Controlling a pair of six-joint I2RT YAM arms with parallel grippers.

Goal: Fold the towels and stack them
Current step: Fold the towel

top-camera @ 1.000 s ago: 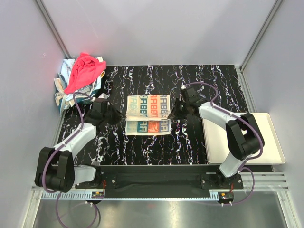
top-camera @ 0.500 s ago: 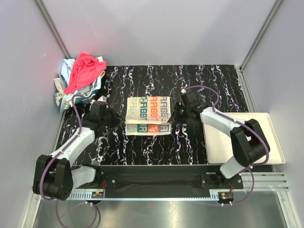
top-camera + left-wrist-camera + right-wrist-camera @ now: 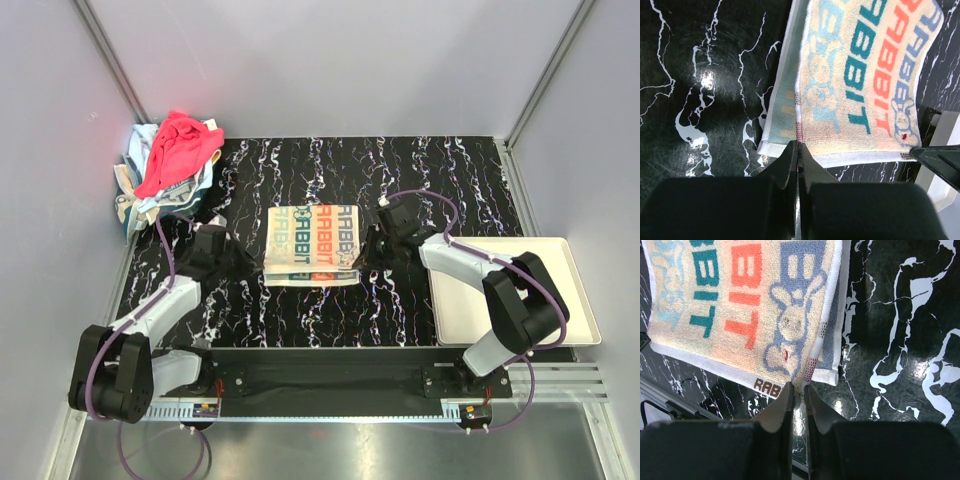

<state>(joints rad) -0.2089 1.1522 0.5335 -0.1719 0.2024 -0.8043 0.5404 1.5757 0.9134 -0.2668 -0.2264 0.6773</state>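
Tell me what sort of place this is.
Probably a robot lab cell: plain grey walls box in a black marbled table, and a left arm and right arm, bolted at its near edge, pinch a towel.

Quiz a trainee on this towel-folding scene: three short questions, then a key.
1. True or false: the pink-red towel tops the heap in the far-left corner.
2. The lettered towel reads: A RABBIT, B PANDA, C KITTEN?
3. Fill in: the left end effector and the right end effector each pinch a ___ corner of it.
Key: 1 true; 2 A; 3 near.
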